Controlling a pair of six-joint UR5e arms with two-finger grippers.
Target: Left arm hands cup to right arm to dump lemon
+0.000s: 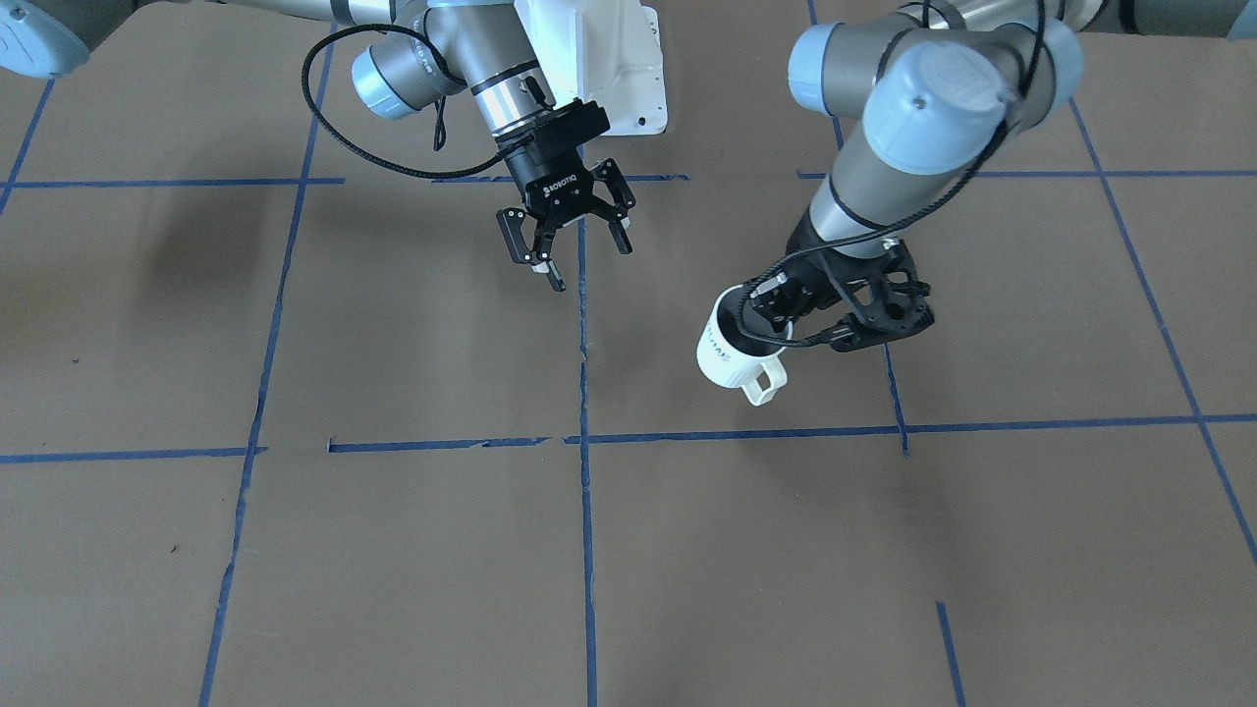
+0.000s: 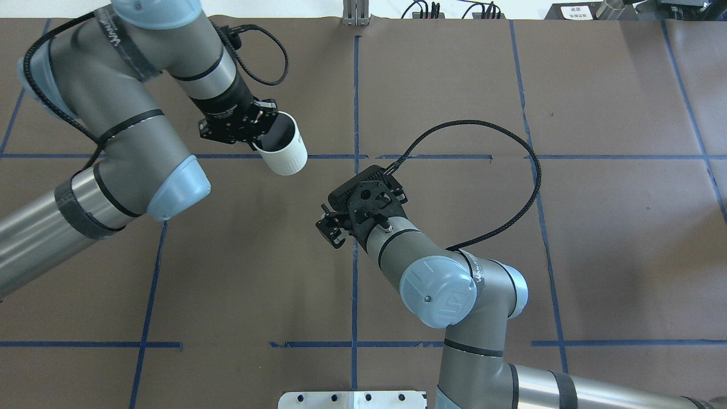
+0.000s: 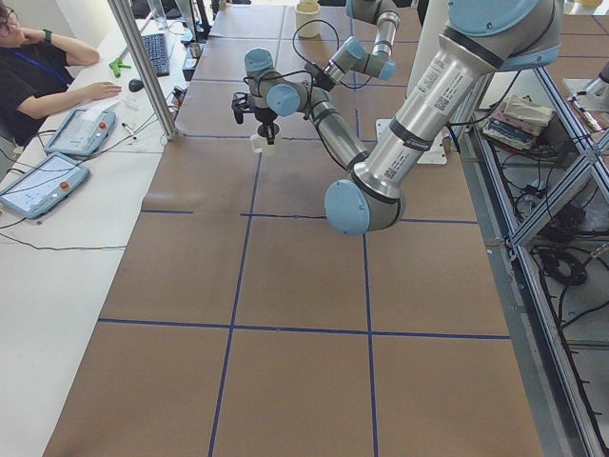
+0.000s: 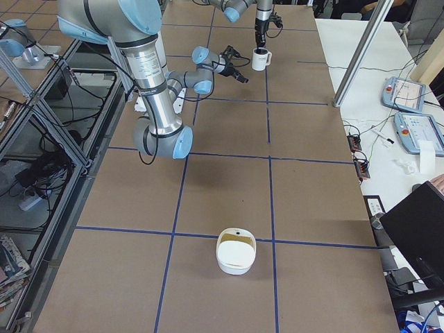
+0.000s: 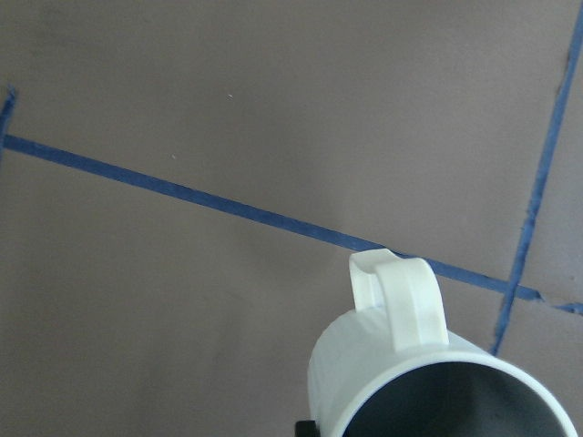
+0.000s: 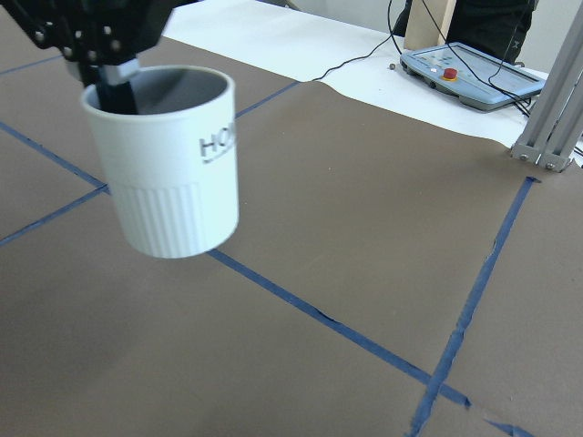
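Left gripper [image 2: 257, 129] was clamped on the cup [image 2: 284, 150], pinching the rim wall with one finger [image 6: 117, 91] down inside and the other outside. The cup hung clear of the brown table [image 1: 412, 550], close to upright with a slight tilt. "HO" of its lettering faced the right wrist camera, and the ribbed lower half showed there too. The handle [image 1: 764, 381] stuck out on the side away from the robot's base, toward the operators' end; from the left wrist camera I saw it on the far side of the rim. The cup sat over the table's left half, just beside a blue tape line [image 2: 227, 156]. I could not tell whether the lemon was in it, since the inside read only dark grey. Right gripper [image 1: 570, 257] was spread wide with nothing between the fingers. It hovered over the centre tape line [image 1: 586, 393], well apart from the cup and aimed toward it, with the cup at the upper left of its wrist view. A thick black cable [image 2: 511, 187] looped off the right arm [image 2: 437, 284]. The left arm [image 2: 130, 142] came in bent at the elbow from the table's left. A white bowl [image 4: 236, 251] with something yellowish-brown in it sat at the table's right end, far from both grippers. A person [image 3: 29, 67] sat at the side desk.
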